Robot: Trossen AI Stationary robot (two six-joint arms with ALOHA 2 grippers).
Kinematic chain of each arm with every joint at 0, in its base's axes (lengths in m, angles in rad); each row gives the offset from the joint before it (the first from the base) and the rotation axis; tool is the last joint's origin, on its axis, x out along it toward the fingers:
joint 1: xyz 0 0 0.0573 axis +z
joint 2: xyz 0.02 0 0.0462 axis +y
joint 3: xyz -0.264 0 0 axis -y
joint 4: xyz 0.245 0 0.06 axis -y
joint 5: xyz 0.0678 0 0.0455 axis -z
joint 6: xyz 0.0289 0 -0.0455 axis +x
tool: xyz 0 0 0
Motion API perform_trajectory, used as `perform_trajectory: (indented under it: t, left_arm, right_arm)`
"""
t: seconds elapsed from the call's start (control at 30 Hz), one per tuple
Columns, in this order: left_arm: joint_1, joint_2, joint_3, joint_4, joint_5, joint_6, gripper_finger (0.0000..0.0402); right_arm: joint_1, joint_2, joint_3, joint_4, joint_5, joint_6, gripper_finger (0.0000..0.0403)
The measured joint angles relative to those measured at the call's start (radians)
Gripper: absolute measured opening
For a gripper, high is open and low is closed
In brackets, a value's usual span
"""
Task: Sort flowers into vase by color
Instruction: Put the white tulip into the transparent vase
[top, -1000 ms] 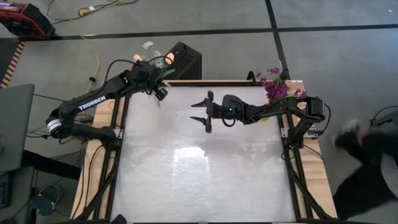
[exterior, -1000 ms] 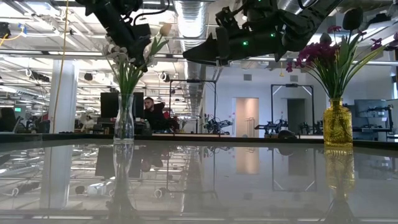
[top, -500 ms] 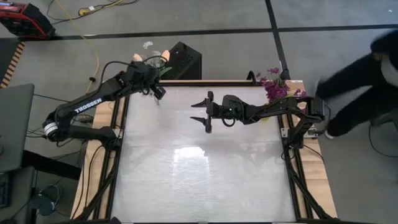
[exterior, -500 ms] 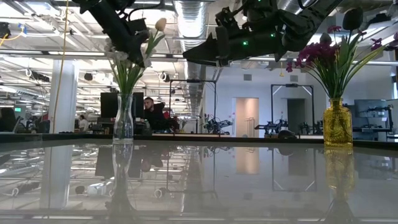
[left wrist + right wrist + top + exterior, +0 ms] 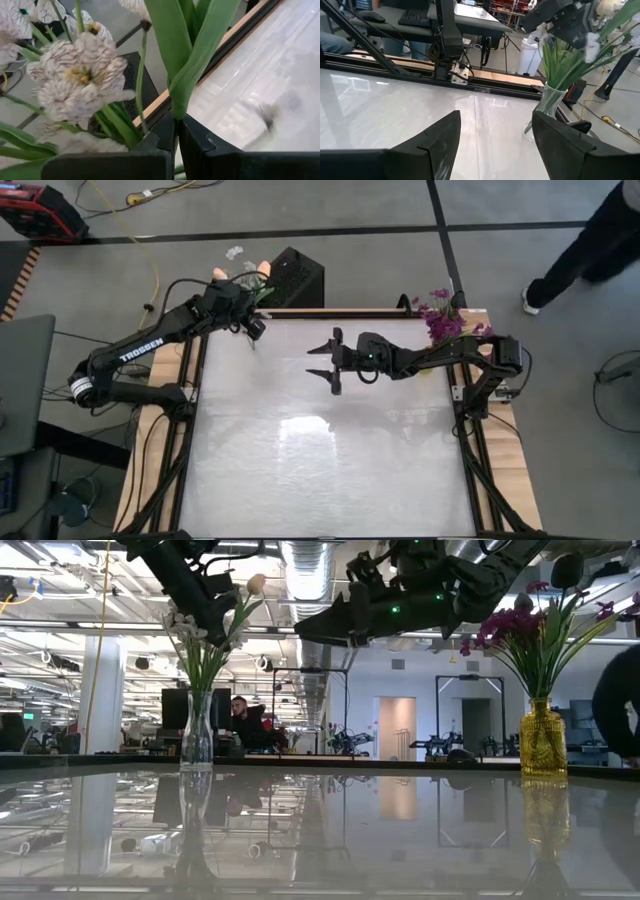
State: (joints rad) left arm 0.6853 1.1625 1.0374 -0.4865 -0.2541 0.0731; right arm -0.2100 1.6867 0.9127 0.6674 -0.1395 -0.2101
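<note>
At the bench's far left corner, your left gripper (image 5: 176,145) is clamped on a tulip stem (image 5: 200,55) above the clear vase (image 5: 197,730) of white sprays. Your right gripper (image 5: 328,360) hangs spread over the middle; purple flowers (image 5: 440,315) fill the amber vase (image 5: 543,740) at the far right corner.

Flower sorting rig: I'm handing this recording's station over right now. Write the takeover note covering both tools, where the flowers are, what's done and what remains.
Left tool: shut on a green stem, high above the clear vase at the table's far left corner, among the white blossoms and a peach tulip bud.
Right tool: open and empty, hanging over the table's far middle.
Purple flowers: all in the amber vase at the far right corner.
Done: no flowers lie loose on the table; both vases are filled.
Left: seat the held stem in the clear vase, release, and withdraw both arms.
</note>
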Motion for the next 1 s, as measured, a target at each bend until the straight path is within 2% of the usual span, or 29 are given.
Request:
perform_trajectory:
  t: [0.3, 0.5, 0.73, 0.87, 1.0]
  left_arm:
    - [0.000, -0.001, -0.010, 0.014, 0.006, 0.000, 0.0000]
    - [0.004, -0.063, -0.114, 0.113, -0.001, -0.005, 0.0000]
    - [0.005, -0.113, -0.125, 0.117, -0.030, -0.014, 0.0004]
    - [0.005, -0.130, -0.125, 0.117, -0.034, -0.014, 0.0033]
    - [0.005, -0.143, -0.125, 0.095, -0.039, 0.001, 0.0086]
  right_arm:
    - [0.000, 0.000, 0.000, 0.001, -0.002, -0.004, 0.0272]
    - [0.000, 0.000, 0.000, -0.003, -0.003, -0.007, 0.0272]
    - [-0.002, 0.000, 0.000, 0.000, -0.019, -0.008, 0.0272]
    - [-0.002, 0.000, 0.000, 0.000, -0.019, -0.008, 0.0272]
    - [0.000, 0.000, 0.000, 0.002, -0.018, -0.008, 0.0272]
